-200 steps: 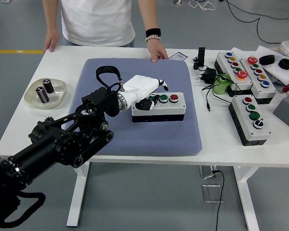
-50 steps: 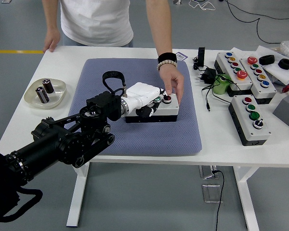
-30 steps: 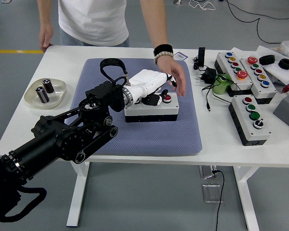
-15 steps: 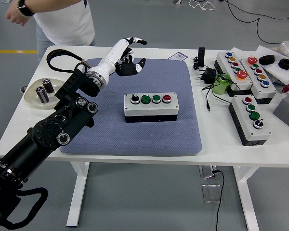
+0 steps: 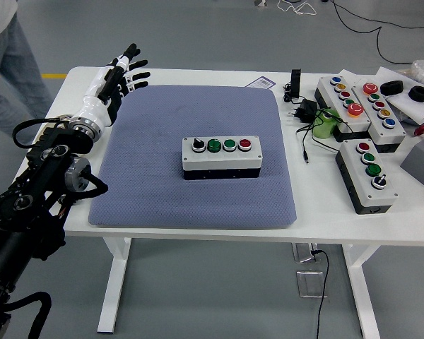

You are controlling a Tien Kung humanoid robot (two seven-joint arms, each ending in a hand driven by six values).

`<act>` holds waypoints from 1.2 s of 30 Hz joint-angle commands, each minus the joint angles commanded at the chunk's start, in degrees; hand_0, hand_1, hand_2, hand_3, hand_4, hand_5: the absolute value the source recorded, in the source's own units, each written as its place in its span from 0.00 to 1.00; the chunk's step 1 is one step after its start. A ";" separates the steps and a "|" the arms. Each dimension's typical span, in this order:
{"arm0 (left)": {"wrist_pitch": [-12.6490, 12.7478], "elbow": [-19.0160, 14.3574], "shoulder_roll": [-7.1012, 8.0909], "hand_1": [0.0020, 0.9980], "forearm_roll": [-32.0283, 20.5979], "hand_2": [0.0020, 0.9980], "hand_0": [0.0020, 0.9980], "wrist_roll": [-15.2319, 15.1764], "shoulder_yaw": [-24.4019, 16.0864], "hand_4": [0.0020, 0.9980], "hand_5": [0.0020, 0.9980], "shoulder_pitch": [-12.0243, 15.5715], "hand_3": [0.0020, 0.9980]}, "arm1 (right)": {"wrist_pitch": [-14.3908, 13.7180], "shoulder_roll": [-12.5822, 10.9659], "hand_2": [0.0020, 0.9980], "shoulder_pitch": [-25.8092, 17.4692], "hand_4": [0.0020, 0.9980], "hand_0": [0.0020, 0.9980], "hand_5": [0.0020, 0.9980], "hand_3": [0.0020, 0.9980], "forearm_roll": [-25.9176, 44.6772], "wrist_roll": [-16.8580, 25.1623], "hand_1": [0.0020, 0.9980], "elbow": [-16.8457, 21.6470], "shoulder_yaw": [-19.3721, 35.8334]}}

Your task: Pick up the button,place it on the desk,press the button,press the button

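Note:
The button box (image 5: 222,157), white on a black base, lies in the middle of the blue-grey mat (image 5: 198,198). Its top carries a black knob, two green buttons and a red button in a row. My left hand (image 5: 121,73) hovers over the mat's far left corner, well away from the box, with its fingers spread and holding nothing. The black left arm (image 5: 35,198) runs down the table's left side. No right arm shows in this view.
Several other button boxes (image 5: 367,173) lie along the right of the table, with black cables and a plug (image 5: 302,111) beside them. A person's leg (image 5: 10,67) shows at the top left corner, away from the table.
My left hand has swung further left and away from the box, from the mat's far edge to its far left corner. The person has stepped off to the left. The box has not moved.

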 joint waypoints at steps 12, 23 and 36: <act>-2.32 -8.92 2.91 0.85 5.53 0.86 0.81 -5.48 -10.06 0.75 1.00 13.98 0.77 | -0.12 0.33 0.56 0.27 0.24 0.65 0.24 0.63 2.87 0.17 0.53 0.00 -2.63; -7.73 -14.24 0.88 0.81 10.60 0.82 0.78 -0.02 -19.60 0.74 0.98 19.89 0.77 | -0.31 0.37 0.56 -0.27 0.24 0.65 0.24 0.63 3.85 0.15 0.53 0.00 -3.43; -7.91 -15.62 0.27 0.81 13.92 0.80 0.77 1.64 -21.94 0.74 1.00 21.21 0.77 | -0.43 0.31 0.57 -0.62 0.24 0.65 0.24 0.63 5.10 0.38 0.53 0.00 -4.47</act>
